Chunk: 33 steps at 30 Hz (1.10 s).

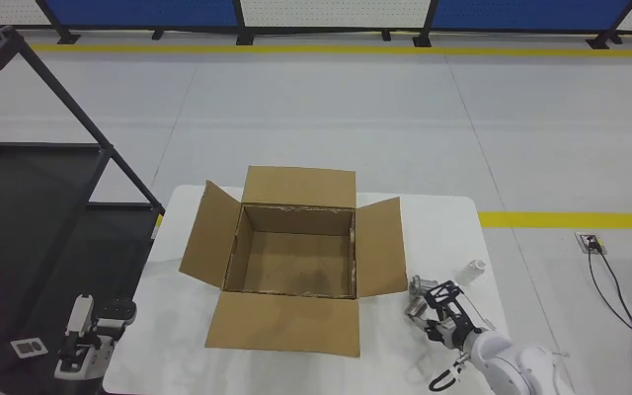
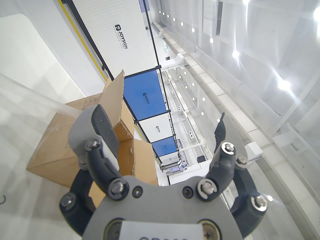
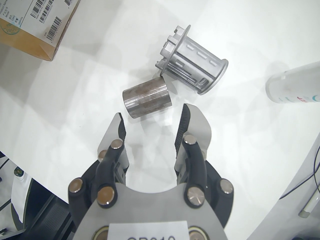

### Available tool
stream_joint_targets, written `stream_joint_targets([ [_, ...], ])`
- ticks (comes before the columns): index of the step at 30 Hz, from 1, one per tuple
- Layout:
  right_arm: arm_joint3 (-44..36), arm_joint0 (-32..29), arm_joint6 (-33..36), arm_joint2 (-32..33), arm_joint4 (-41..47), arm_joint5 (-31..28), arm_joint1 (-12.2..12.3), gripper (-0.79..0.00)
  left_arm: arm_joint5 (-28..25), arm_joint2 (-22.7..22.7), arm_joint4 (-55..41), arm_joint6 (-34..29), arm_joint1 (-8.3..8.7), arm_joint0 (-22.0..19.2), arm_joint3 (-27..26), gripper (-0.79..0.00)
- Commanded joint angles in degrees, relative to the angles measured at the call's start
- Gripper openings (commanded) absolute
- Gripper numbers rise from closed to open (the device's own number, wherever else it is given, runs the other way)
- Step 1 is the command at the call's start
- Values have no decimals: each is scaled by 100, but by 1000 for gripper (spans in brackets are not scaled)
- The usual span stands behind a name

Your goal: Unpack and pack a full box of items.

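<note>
An open cardboard box (image 1: 296, 259) stands mid-table with all flaps folded out and its brown bottom showing. To its right, near the front flap, lie a rusty steel cylinder (image 3: 147, 96) and a slotted grey metal housing (image 3: 192, 63), touching each other. My right gripper (image 3: 153, 118) hovers just short of the cylinder, open, with nothing between its fingers; in the top view this gripper (image 1: 435, 302) sits at the metal parts (image 1: 422, 284). My left gripper (image 2: 161, 121) is open and holds nothing, off the table's left front corner (image 1: 81, 318), facing the box (image 2: 100, 131).
A small white bottle (image 1: 476, 267) lies on the table right of the metal parts, also seen as a white tube (image 3: 292, 86). A labelled box corner (image 3: 32, 13) is near the cylinder. A black rack (image 1: 59, 217) stands left of the table.
</note>
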Motion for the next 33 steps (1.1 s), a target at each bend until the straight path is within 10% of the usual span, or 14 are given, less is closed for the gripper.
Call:
stream_joint_targets([
  [1,45,54,-32,-56,-26,48,-8,-6,-3,-2,-2,-3,1,-3,4,0],
  [21,732,669,-116,-681,-236,344,-116,-58,-20,-81,-74,44,-1,28,23,0],
  [33,772,727,-97,-705,-287,364,-122,-499,-17,-100,-76,48,-2,24,27,0],
])
